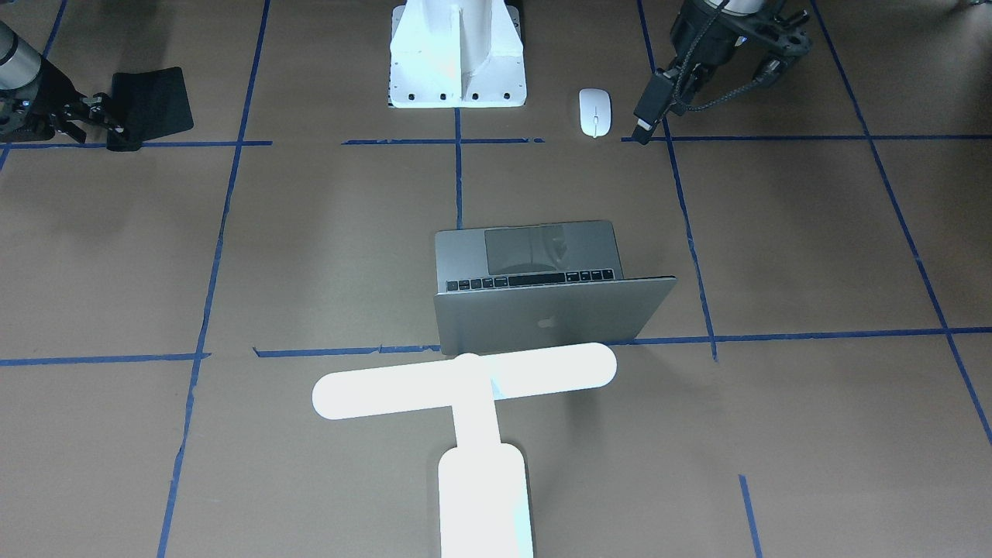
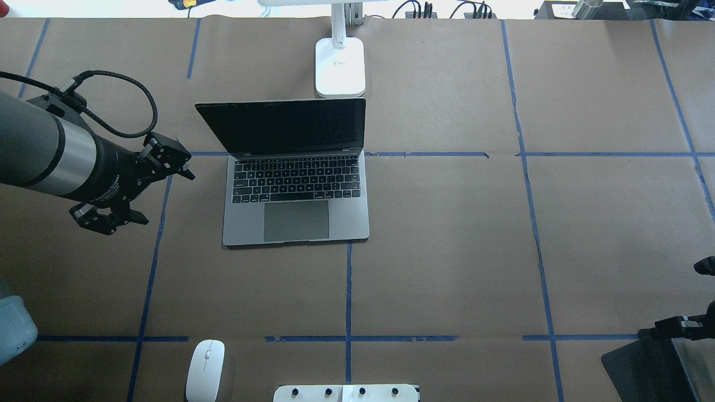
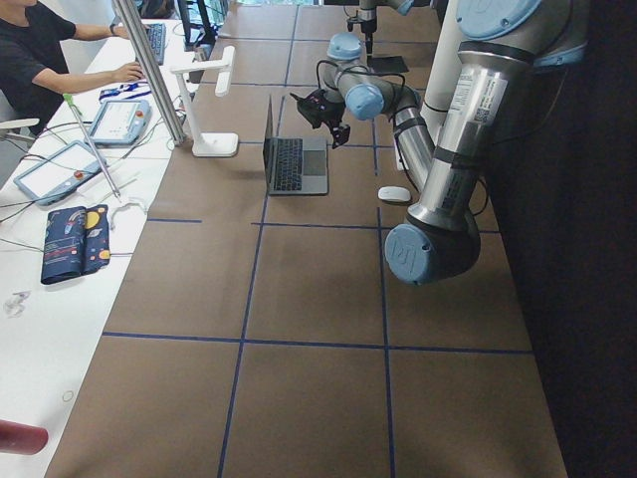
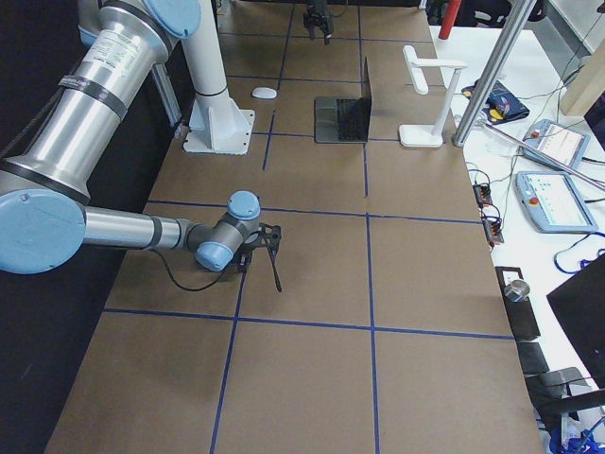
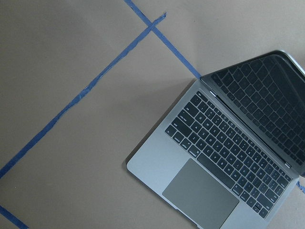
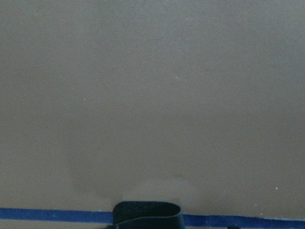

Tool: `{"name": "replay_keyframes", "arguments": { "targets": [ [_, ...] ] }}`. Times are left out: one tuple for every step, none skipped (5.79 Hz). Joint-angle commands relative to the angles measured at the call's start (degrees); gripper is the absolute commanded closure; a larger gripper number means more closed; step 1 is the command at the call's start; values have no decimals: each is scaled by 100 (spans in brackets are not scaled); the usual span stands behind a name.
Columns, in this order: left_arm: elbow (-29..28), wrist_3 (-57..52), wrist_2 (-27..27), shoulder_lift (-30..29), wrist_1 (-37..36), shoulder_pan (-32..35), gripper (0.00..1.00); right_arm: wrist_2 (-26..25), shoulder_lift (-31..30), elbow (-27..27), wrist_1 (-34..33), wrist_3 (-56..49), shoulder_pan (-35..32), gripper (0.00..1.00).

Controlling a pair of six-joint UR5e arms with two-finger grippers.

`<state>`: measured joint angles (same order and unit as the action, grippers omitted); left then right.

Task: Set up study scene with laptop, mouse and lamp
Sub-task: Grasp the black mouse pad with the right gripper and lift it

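Note:
The grey laptop [image 2: 296, 195] stands open at the table's middle, its screen towards the robot; its lid with the logo shows in the front-facing view [image 1: 542, 310]. The white lamp [image 1: 465, 384] stands behind it on the far side, with its base [image 2: 339, 67] close to the lid. The white mouse [image 2: 205, 363] lies near the robot's base, on the left. My left gripper [image 2: 162, 195] is open and empty, above the table just left of the laptop. My right gripper [image 1: 105, 120] is shut on a black mat [image 1: 151, 105] at the right near the robot.
The white bolt-holed pedestal [image 1: 457, 70] stands at the robot's side, next to the mouse. Blue tape lines divide the brown table [image 2: 447, 251]. Operators' desks with tablets and a person [image 3: 40, 60] lie beyond the far edge.

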<state>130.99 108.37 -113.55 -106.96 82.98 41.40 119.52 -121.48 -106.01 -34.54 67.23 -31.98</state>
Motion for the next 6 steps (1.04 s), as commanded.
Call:
{"name": "replay_keyframes", "arguments": {
  "targets": [
    [6,0,0,8,-1,-1,0,-7,63,80,0,9,200,19],
    [14,0,0,9,-10,-1,0,-7,63,80,0,9,245,22],
    [23,0,0,9,-1,-1,0,-7,80,80,0,9,254,55],
    [32,0,0,9,-1,-1,0,1,89,80,0,-8,263,89],
    [32,0,0,9,-1,-1,0,1,89,80,0,-26,254,100],
    [41,26,0,0,-1,-1,0,28,89,19,44,-17,237,100]
  ]
}}
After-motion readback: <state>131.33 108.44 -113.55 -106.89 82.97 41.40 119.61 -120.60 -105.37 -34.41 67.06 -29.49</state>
